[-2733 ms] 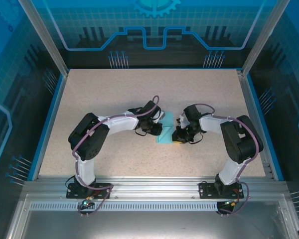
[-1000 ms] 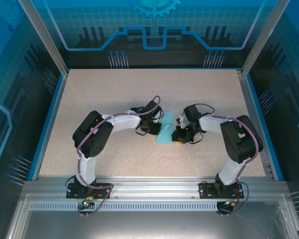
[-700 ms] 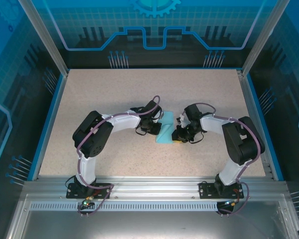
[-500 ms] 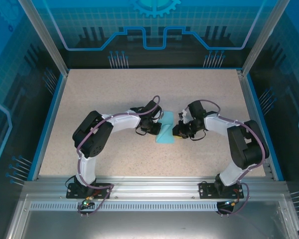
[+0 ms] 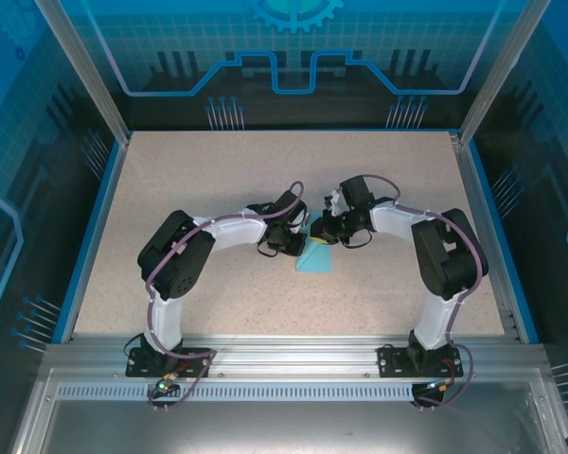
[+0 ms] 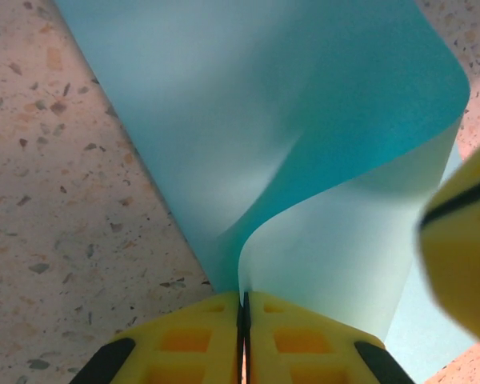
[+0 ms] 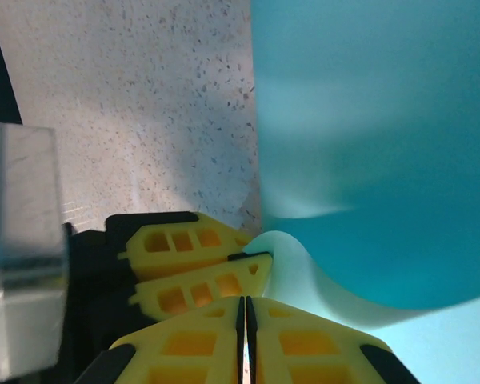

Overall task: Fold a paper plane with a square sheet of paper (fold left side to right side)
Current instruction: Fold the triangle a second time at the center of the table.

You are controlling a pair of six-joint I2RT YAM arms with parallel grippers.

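Item, left claw [image 6: 244, 324]: shut tight on one edge of the square sheet of paper [image 6: 248, 120], which rises from between my fingers, bows over ahead and to the right, and lies flat on the bench [image 6: 56, 200] just beyond. Item, right claw [image 7: 246, 320]: fingers pressed together, nothing between them that I can make out, just right of the left claw and close against the bowed flap. Judgement: the crease should run straight ahead from my left claw, so the held edge must stay put; my left arm, the gripping one, is nearer.
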